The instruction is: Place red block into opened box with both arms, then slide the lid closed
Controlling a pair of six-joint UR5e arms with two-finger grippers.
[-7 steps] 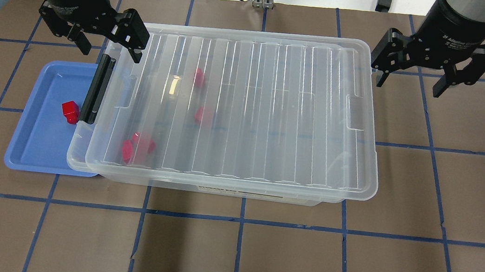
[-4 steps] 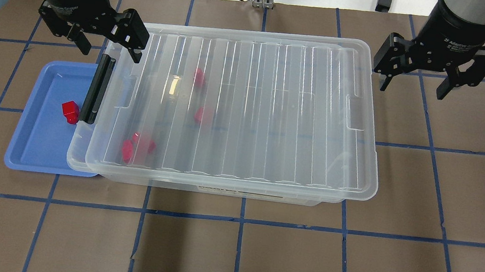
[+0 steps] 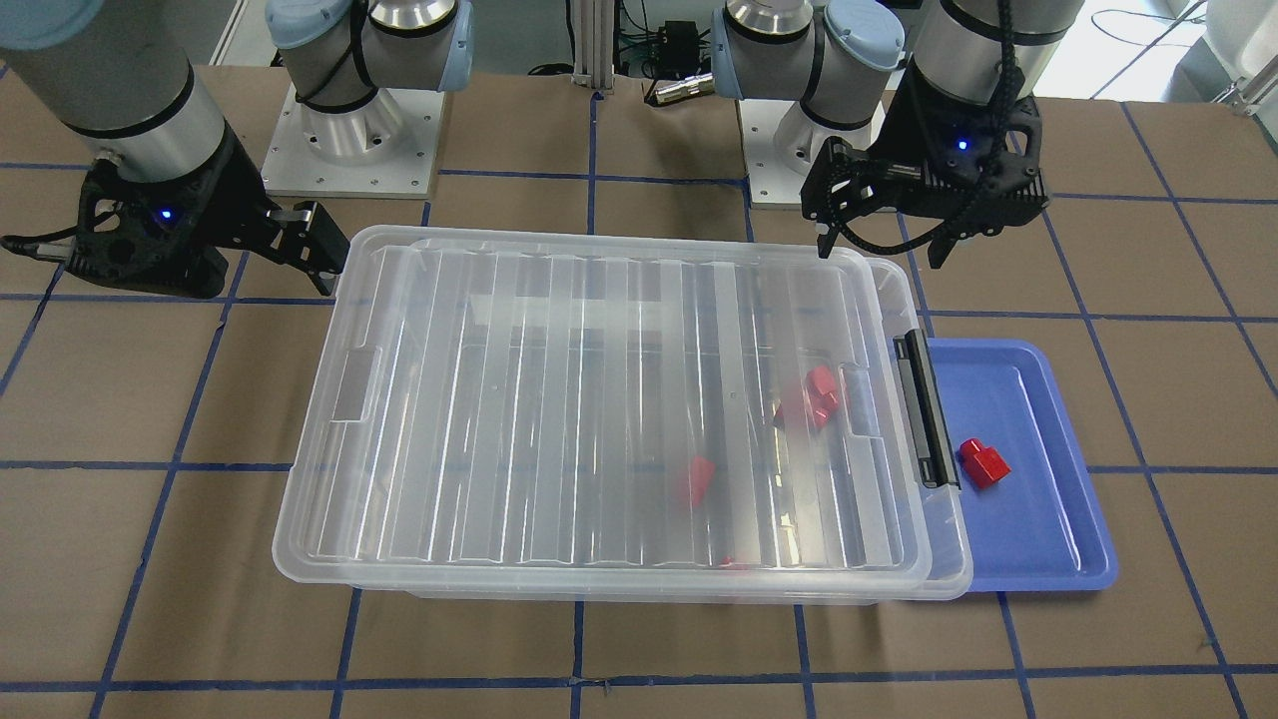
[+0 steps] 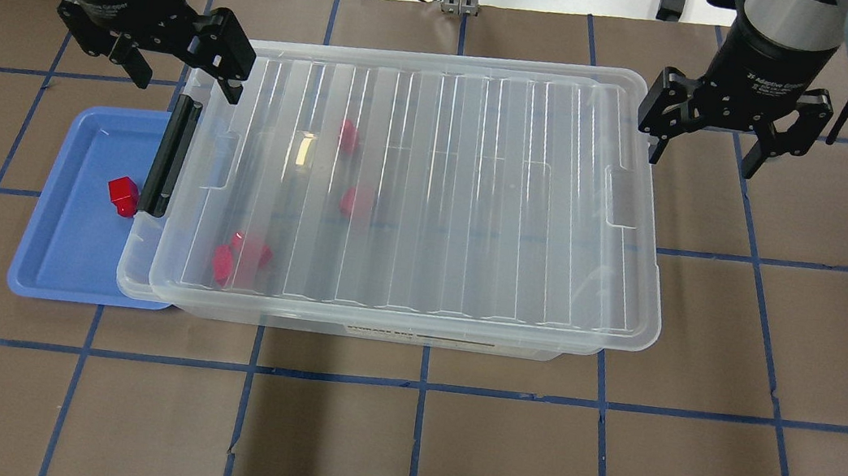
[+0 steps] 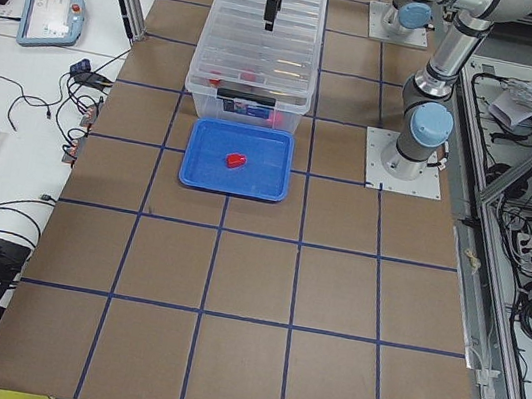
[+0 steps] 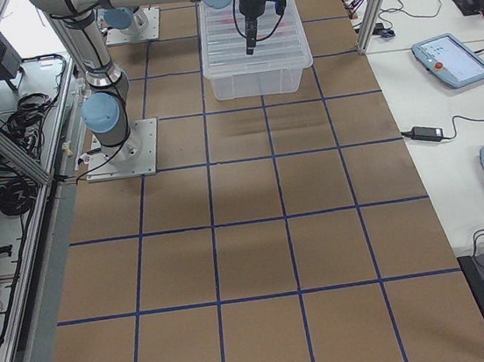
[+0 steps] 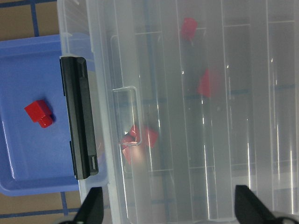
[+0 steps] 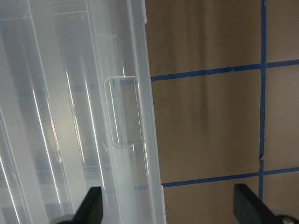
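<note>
Overhead exterior: ribbed lid (image 4: 479,196) blurs blocks (image 4: 357,200) inside box (image 4: 459,343).

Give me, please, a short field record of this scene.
box: large clear plastic bin, black latch bar at its left end
lid: ribbed translucent sheet covering nearly all of the box
red block: small, stepped, bright plastic piece on the flat blue tray, outside the box
inside box: several red blocks under the lid
left gripper: open, empty, above the box's left end
right gripper: open, empty, above the box's right end
</note>
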